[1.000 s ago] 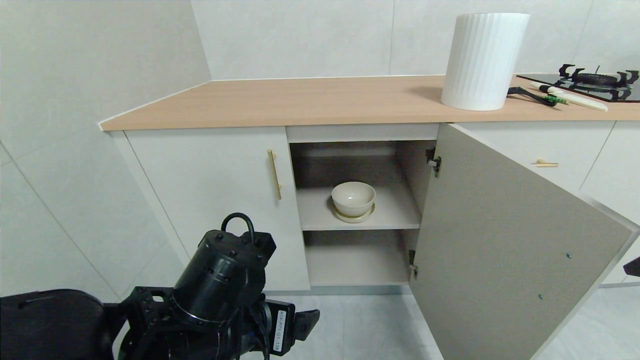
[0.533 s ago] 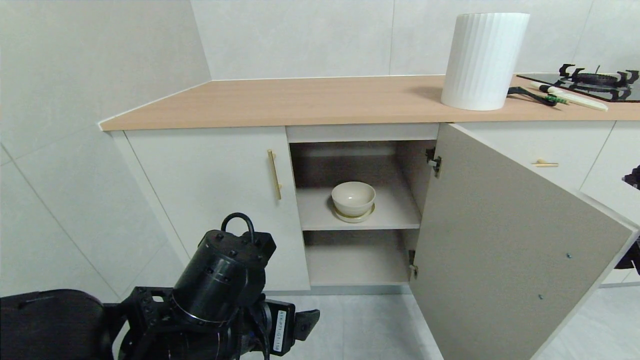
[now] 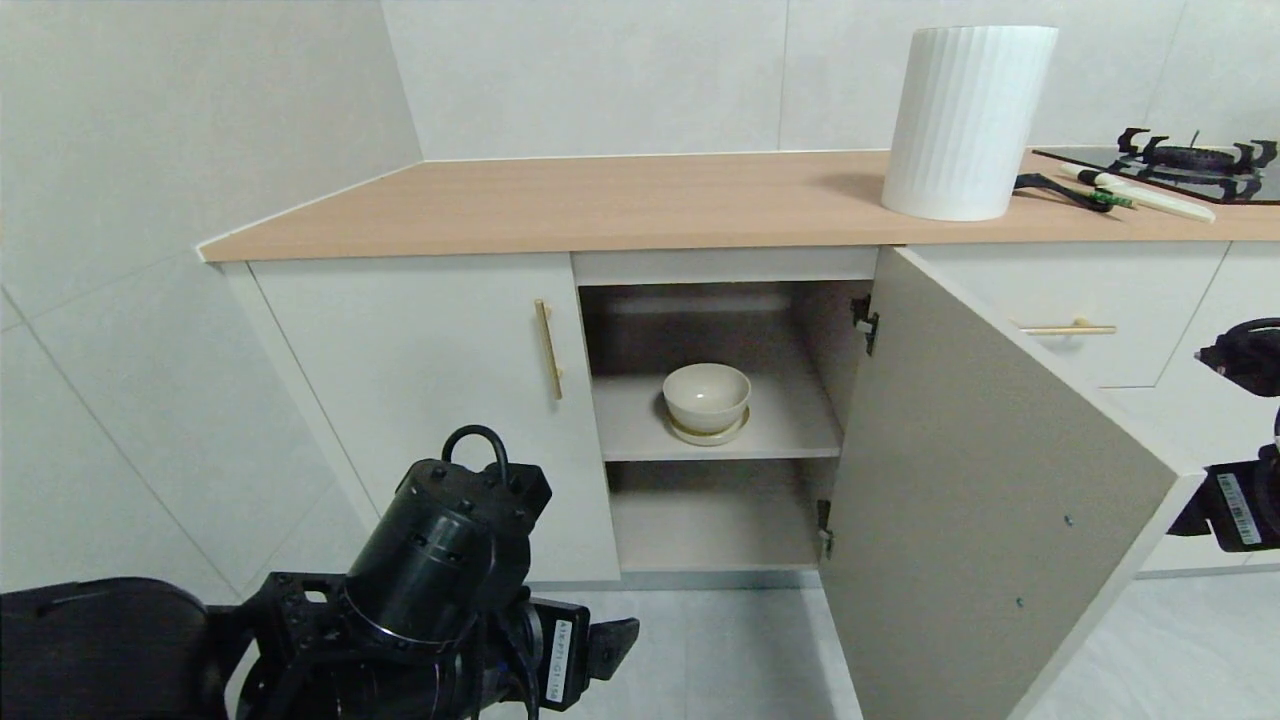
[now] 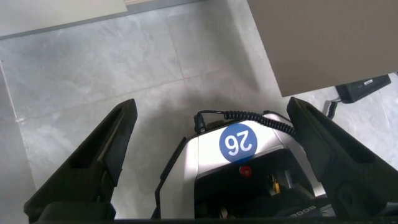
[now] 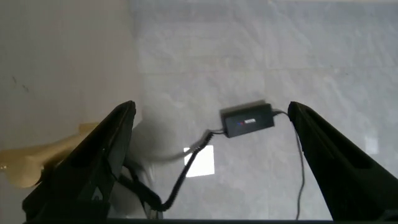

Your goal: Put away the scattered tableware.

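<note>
Bowl (image 3: pixel 706 396) and plate (image 3: pixel 708 432) sit stacked on the upper shelf (image 3: pixel 790 425) of the open cabinet, the cream bowl resting on the plate, toward the shelf's left half. The lower shelf (image 3: pixel 710 525) lies beneath it.

The cabinet door (image 3: pixel 980 480) hangs swung out on its right-hand hinges, and its grey inner face stands between the cabinet opening and the right arm (image 3: pixel 1238 500), which is at the far right just past the door's free edge. The left arm (image 3: pixel 440 560) is low in front of the closed left door (image 3: pixel 420 400), below that door's brass handle (image 3: pixel 547 348).

The left gripper (image 4: pixel 211 104) has its fingers spread wide with nothing between them. The right gripper (image 5: pixel 211 107) is likewise spread wide and holds nothing; beyond it a black adapter (image 5: pixel 247 119) with its cable lies on the floor.

On the wooden countertop (image 3: pixel 600 205) stands a tall white ribbed container (image 3: pixel 968 120). Just beside it lie a black-handled utensil (image 3: pixel 1060 188) and a pale tool with a green band (image 3: pixel 1140 195), next to a black gas hob (image 3: pixel 1195 160). Under the counter to the right is a drawer front with a thin brass handle (image 3: pixel 1068 328).

The walls (image 3: pixel 600 70) are large pale tiles meeting in a corner, and the floor (image 3: pixel 720 640) is light grey tile.
</note>
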You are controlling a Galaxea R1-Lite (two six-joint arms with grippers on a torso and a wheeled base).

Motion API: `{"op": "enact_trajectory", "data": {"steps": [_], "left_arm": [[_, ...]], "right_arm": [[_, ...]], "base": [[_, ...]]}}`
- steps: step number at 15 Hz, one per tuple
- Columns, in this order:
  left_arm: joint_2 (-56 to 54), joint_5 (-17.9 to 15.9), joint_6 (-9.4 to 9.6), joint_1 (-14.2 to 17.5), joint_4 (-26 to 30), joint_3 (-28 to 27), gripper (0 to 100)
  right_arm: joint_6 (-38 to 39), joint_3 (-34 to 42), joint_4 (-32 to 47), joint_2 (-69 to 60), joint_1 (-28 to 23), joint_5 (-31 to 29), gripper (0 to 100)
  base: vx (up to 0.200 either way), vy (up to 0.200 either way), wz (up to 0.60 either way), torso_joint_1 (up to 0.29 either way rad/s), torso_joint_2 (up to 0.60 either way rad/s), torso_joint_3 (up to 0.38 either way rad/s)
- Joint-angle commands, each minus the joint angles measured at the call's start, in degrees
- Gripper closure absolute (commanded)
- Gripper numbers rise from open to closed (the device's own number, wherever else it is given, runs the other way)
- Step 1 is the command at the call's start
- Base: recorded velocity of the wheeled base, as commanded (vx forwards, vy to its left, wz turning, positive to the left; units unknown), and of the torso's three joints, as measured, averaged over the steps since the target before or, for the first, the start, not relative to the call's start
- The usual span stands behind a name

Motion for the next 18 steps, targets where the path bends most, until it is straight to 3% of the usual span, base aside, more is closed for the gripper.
{"op": "enact_trajectory", "data": {"steps": [1,12,18], "left_arm": [[0.00,0.03,-0.04,-0.02,-0.04,0.00,0],[-0.17,0.03,0.05,-0.02,-0.04,0.00,0],[-0.35,0.03,0.05,-0.02,-0.04,0.00,0]], "right_arm": [[0.88,1.08,-1.47,0.32,3.07,-0.03,0],[12.30,5.57,-15.36,7.97,16.78,-0.03,0],[17.93,5.65,-20.72,11.66,20.91,-0.03,0]], "base": [[0.000,0.000,0.00,0.000,0.00,0.000],[0.000,0.000,0.00,0.000,0.00,0.000],[0.000,0.000,0.00,0.000,0.00,0.000]]}}
